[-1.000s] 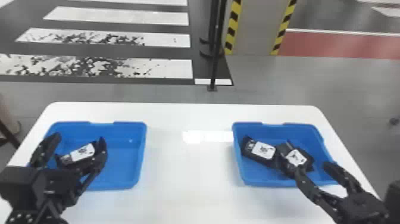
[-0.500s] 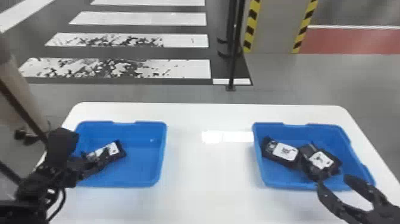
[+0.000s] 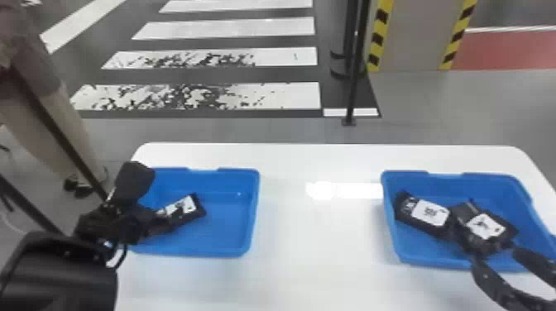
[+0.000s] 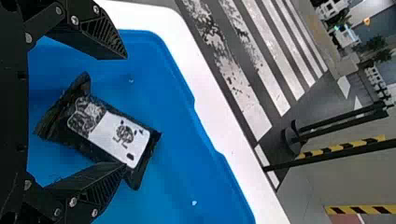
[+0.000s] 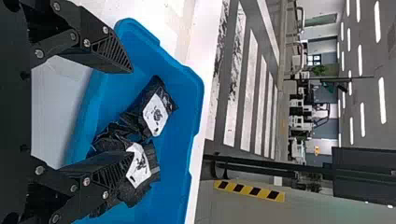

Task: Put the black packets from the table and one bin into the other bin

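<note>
Left hand (image 4: 126, 111) set wide open at the black packet (image 4: 116, 137) in the left bin (image 3: 255, 202), nothing gripped; fingers straddle it, probably lining up for a pinch. Right hand (image 5: 132, 113) part open, empty, at the near side of the right bin (image 3: 434, 264), likely waiting or set for a pick. Left bin: 1 packet, lying flat. Right bin: 2 packets (image 3: 430, 213) (image 3: 486, 226), touching. Both bins on white tabletop (image 3: 318, 256). Destination bin: cannot tell.
</note>
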Robot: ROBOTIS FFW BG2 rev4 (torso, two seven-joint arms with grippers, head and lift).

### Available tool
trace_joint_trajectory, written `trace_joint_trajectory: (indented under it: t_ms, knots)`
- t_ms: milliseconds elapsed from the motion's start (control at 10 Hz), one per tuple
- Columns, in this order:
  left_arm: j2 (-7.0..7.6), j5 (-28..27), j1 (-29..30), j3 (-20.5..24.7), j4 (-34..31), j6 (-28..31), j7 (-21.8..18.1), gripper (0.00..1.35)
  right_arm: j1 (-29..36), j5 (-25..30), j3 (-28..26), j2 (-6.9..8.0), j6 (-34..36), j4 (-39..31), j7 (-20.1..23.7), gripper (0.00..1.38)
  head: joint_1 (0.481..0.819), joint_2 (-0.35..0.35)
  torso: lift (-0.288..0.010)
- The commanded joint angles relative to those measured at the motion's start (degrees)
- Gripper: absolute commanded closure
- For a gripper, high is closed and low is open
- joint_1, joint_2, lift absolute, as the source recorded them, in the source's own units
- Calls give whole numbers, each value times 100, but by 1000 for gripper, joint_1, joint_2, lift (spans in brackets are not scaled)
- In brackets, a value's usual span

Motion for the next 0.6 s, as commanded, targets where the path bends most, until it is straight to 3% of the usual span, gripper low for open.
trace_joint_trajectory:
  t_ms: [0,500]
  knots:
    - [34,121,-109,-191,223,77,-88,226,-28,-17,18,-5,0,43,5,438,695,74,-110]
    - [219,-28,-432,-397,912,189,-220,226,-70,-97,75,-14,0,57,40,438,695,50,-110]
